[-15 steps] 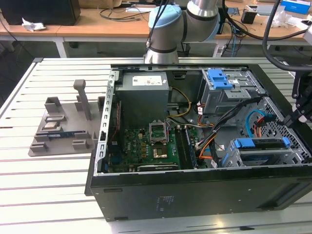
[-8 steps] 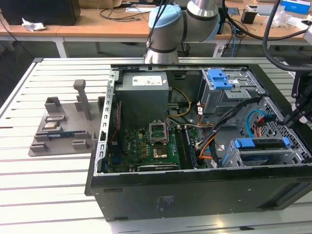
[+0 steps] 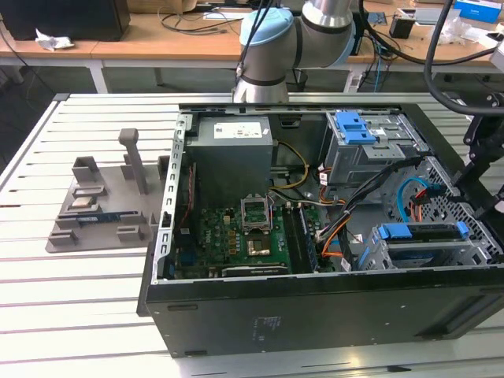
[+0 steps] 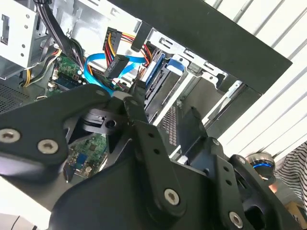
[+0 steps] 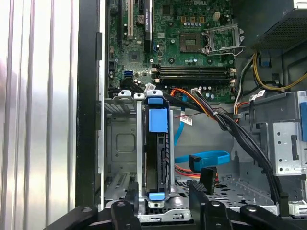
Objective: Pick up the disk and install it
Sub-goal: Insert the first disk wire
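Observation:
The disk (image 3: pixel 425 250) sits in the metal drive cage (image 3: pixel 378 256) at the case's front corner, on the exterior view's right, with its blue carrier rails (image 3: pixel 421 231) on top. In the first wrist view the disk (image 5: pixel 158 153) stands edge-on in the cage slot, a blue tab at each end. My gripper (image 5: pixel 165 201) hovers just over its near end, open. One finger (image 5: pixel 132 201) is on each side of the disk, and I see gaps between them and it. The gripper (image 3: pixel 472 185) hangs over the case's right side, and its black linkage (image 4: pixel 165 124) shows in the second wrist view.
A blue SATA cable (image 5: pixel 206 158) and a black cable bundle (image 5: pixel 240 139) run close beside the cage. A second cage with a blue latch (image 3: pixel 353 126) stands behind. The motherboard (image 3: pixel 244 236) lies in the middle. A grey holder block (image 3: pixel 98 209) rests on the slatted table at the exterior view's left.

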Robot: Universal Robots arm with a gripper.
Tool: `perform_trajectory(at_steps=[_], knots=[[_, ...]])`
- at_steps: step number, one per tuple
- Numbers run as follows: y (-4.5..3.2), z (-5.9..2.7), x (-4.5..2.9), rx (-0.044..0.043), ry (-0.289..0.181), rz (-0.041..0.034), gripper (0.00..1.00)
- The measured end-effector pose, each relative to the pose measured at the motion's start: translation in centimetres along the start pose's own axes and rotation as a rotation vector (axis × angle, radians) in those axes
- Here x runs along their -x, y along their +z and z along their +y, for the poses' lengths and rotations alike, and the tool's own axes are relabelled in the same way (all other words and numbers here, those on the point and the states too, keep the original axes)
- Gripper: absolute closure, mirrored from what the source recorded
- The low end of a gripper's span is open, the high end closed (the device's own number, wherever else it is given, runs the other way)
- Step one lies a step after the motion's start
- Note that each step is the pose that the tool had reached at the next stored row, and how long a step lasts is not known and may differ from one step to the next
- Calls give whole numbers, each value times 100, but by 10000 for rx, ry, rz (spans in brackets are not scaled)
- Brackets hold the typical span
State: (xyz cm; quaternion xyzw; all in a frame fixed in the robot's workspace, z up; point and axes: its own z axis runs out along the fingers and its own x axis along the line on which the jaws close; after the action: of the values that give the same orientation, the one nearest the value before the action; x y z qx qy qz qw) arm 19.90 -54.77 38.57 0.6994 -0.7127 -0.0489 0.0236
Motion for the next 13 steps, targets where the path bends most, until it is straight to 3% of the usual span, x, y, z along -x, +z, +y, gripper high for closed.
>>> perform_trajectory(at_steps=[1,3,6,8,13], knots=[[2,-2,32,1,-3,2,46],[30,-2,227,0,3,33,46],[146,-9,429,0,9,91,46],[237,-19,438,0,9,97,46],[330,-29,435,0,10,100,46]])
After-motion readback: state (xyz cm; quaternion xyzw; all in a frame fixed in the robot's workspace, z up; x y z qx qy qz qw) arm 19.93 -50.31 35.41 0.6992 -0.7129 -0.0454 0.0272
